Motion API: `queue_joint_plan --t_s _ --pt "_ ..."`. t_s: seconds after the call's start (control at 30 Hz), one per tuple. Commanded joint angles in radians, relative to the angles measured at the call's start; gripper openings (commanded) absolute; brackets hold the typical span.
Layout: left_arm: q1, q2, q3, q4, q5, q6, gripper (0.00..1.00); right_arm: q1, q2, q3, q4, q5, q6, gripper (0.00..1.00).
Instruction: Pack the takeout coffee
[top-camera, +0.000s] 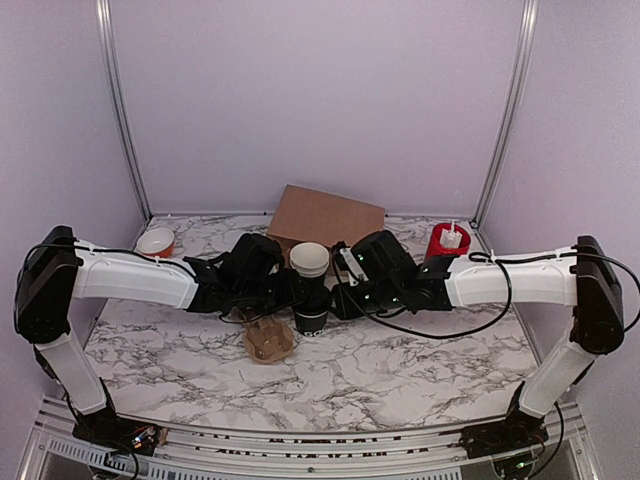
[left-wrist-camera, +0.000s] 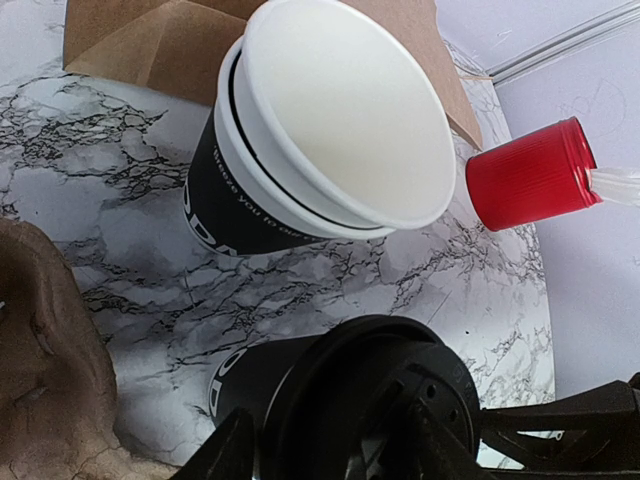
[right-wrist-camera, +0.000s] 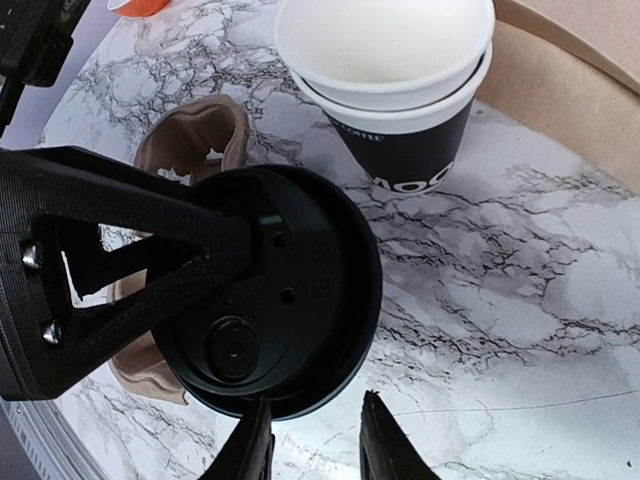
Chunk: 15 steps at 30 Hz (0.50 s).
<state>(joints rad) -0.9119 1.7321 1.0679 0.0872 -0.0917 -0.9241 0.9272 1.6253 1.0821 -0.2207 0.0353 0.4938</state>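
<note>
A: Where was the takeout coffee (top-camera: 311, 318)?
B: Beside the brown carrier (top-camera: 268, 340), pinched by the left pincer (left-wrist-camera: 332, 445); the right pincer (right-wrist-camera: 315, 432) stood half-spread at its lid (right-wrist-camera: 268, 300), grip unclear
A: Best, I judged, kept upright and lowered squarely into a carrier well

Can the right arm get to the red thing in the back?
Probably yes. The red cylinder stands by itself just behind that arm, with nothing blocking. But the right tool is at the takeout coffee now, so it must leave that first.
</note>
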Motion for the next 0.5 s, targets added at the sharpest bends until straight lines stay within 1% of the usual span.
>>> queue_joint_plan --t_s 0.0,0.2,0.47 --pt "-0.012 0.021 -0.014 -0.030 0.001 0.012 0.53 -0.005 0.005 0.031 0.021 0.004 0.003 0.29" --pt "-0.013 0.022 -0.014 -0.029 0.004 0.014 0.53 -0.005 0.028 0.016 0.021 -0.005 0.012 0.28" --pt "-0.013 0.027 -0.014 -0.026 0.006 0.014 0.53 -0.003 0.044 -0.042 0.008 0.026 0.027 0.28"
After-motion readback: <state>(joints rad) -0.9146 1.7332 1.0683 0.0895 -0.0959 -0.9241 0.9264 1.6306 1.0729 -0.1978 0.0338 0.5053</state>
